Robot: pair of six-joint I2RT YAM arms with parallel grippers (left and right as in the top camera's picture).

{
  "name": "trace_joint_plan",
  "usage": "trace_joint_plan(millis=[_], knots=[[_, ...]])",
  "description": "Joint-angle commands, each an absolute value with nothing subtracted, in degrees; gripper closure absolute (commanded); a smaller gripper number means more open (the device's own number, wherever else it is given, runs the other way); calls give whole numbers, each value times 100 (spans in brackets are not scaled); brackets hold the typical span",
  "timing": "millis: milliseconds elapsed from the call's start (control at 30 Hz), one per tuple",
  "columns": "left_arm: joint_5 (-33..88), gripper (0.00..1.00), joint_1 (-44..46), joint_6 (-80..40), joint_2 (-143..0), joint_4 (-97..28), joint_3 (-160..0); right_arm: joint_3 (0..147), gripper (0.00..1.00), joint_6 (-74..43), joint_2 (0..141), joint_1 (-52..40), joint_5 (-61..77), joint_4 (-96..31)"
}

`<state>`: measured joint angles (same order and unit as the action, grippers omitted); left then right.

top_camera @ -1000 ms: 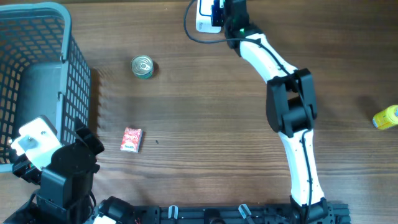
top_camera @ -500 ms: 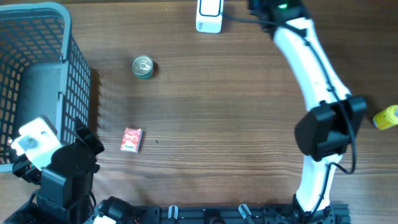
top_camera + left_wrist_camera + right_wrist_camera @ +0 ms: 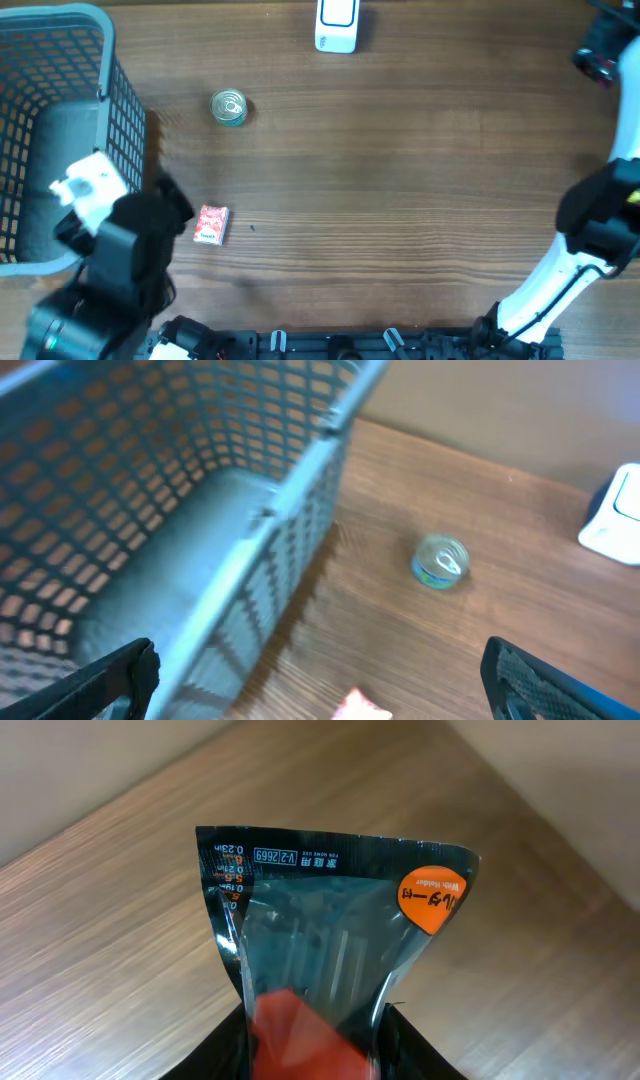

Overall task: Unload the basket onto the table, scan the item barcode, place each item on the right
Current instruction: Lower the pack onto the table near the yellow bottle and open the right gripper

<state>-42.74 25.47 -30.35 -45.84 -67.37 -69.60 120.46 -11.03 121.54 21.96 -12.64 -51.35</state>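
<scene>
Right gripper (image 3: 315, 1055) clamps the packet (image 3: 330, 920) out at two o'clock, well apart from the scanner (image 3: 336, 25) at twelve — floppy film could fold, spoiling the scan; left gripper (image 3: 320, 690) gapes empty

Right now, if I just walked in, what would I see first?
Probably the big blue-grey plastic mesh basket at the left end of the wooden table. Then the dark see-through plastic packet with an orange round sticker, pinched in the right gripper.
</scene>
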Motion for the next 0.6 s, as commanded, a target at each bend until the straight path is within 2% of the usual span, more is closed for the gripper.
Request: trace_joint_plan(millis=[0,133,333,567], knots=[[-3701,0,2528,-3048,-5111,-6514,-6921,11891,95,-1201,12046,2357,-768,-5131],[-3350,0,2530,-3048,-5596,-6182,-6921,11227,95,-1208,12114,2565,-762,-4969],[-3197,0,2779,-3026,-6084,-5581,-6921,9789,96,-1219,12140,2589,-443,-3872],[-3197,0,3256,-3030,-6195,-5312,-6921,9133,95,-1249,12140,2602,-902,-3492]])
